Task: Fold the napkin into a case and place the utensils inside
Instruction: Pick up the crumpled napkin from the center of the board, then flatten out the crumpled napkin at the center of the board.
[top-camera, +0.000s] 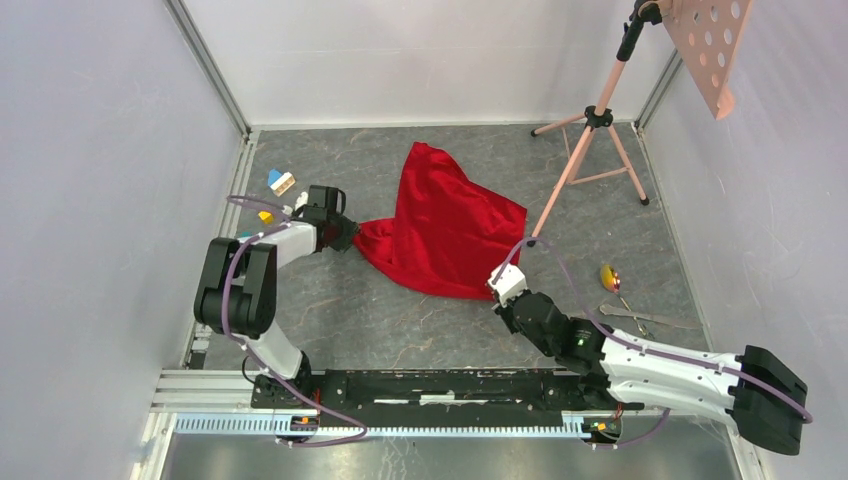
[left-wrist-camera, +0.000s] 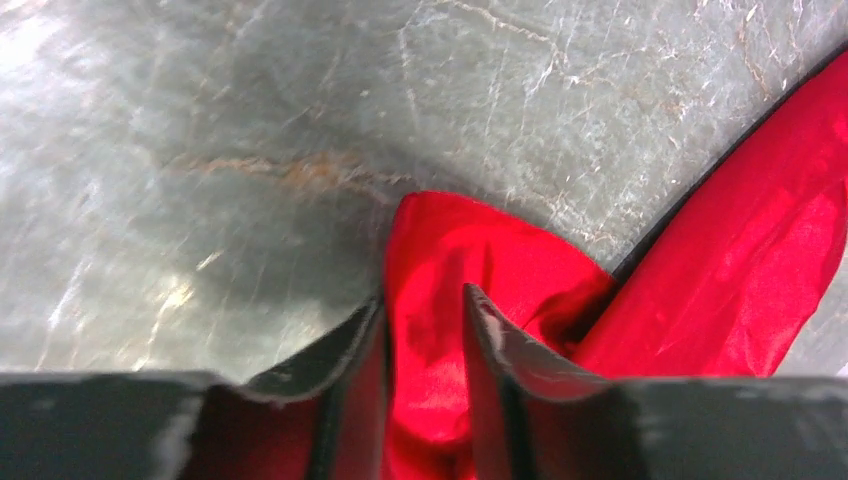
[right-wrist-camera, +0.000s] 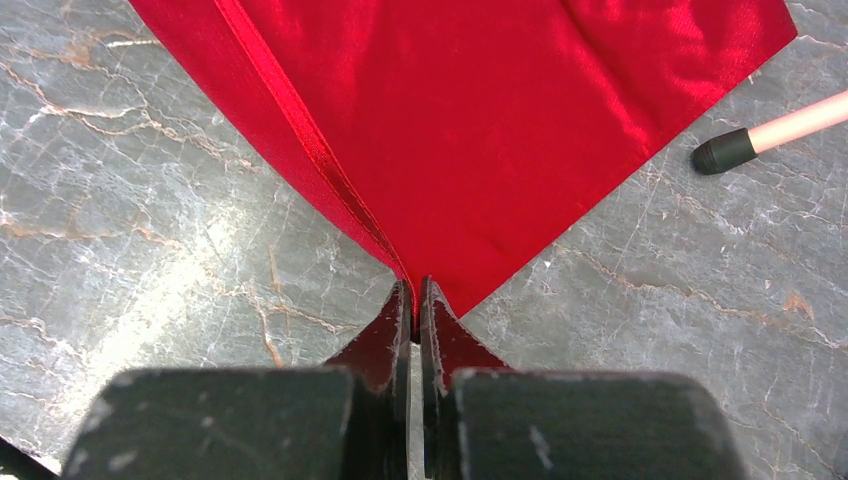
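Note:
The bright red napkin (top-camera: 450, 225) lies loose and rumpled in the middle of the table, and no case is in view. My left gripper (top-camera: 345, 235) is at its left corner. In the left wrist view, that gripper (left-wrist-camera: 424, 297) stands open, its jaws part-way apart with a bunch of napkin (left-wrist-camera: 450, 250) between them. My right gripper (top-camera: 500, 283) is at the near right corner. Seen from the right wrist, it (right-wrist-camera: 415, 288) is shut on the tip of the napkin (right-wrist-camera: 480, 120). The utensils lie at the right: a gold spoon (top-camera: 608, 275) and silver pieces (top-camera: 640, 318).
Small coloured toy blocks (top-camera: 280, 182) sit behind the left gripper. A pink tripod stand (top-camera: 590, 130) stands at the back right, one rubber foot (right-wrist-camera: 725, 150) close to the napkin's edge. A pink perforated board (top-camera: 710, 50) hangs above. White walls close in both sides.

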